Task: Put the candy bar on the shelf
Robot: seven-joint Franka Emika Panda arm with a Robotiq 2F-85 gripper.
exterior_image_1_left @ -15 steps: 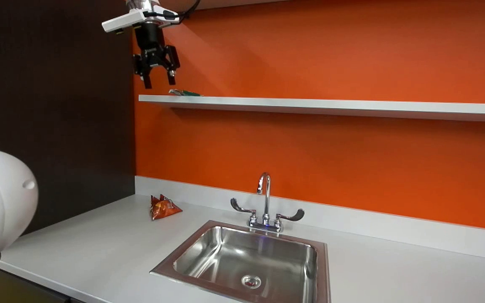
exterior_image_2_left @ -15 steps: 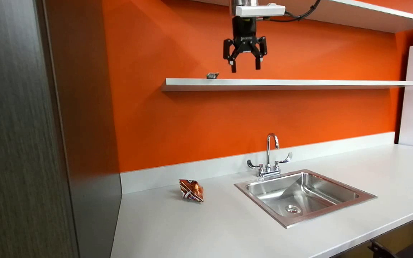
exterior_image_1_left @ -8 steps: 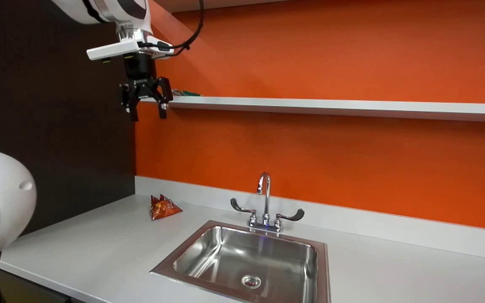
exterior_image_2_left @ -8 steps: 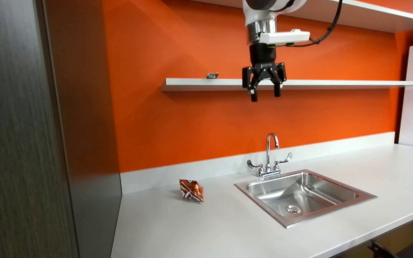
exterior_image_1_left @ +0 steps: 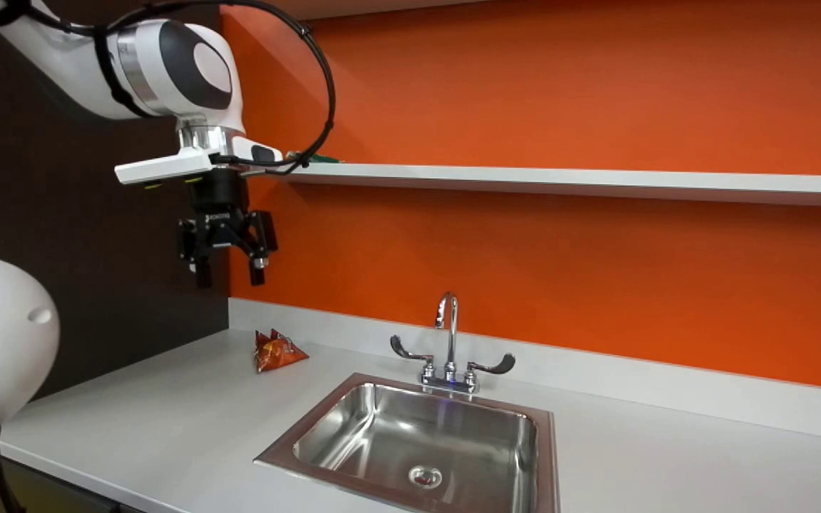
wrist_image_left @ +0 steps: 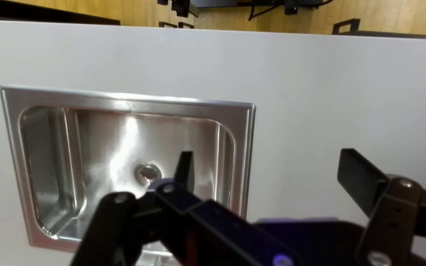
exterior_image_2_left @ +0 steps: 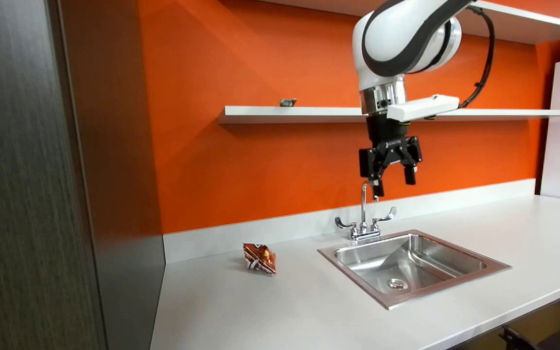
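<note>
Hanging with wide, empty fingers (exterior_image_2_left: 410, 176), lower than the likely candy bar (exterior_image_2_left: 288, 102), shelved above the desk's (exterior_image_2_left: 202, 311) back edge.

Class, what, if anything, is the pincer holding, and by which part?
Nothing is held: the pincer stands open and empty. The small item on the shelf and the orange packet on the counter lie apart from it.

Rectangular stainless-steel sink (exterior_image_1_left: 544, 456) set in flat light-grey countertop (exterior_image_1_left: 667, 442). Curved chrome faucet (exterior_image_1_left: 452, 342) with 2 lever handles (exterior_image_1_left: 502, 365) at its back edge. Flat orange wall (exterior_image_1_left: 560, 271) behind.
</note>
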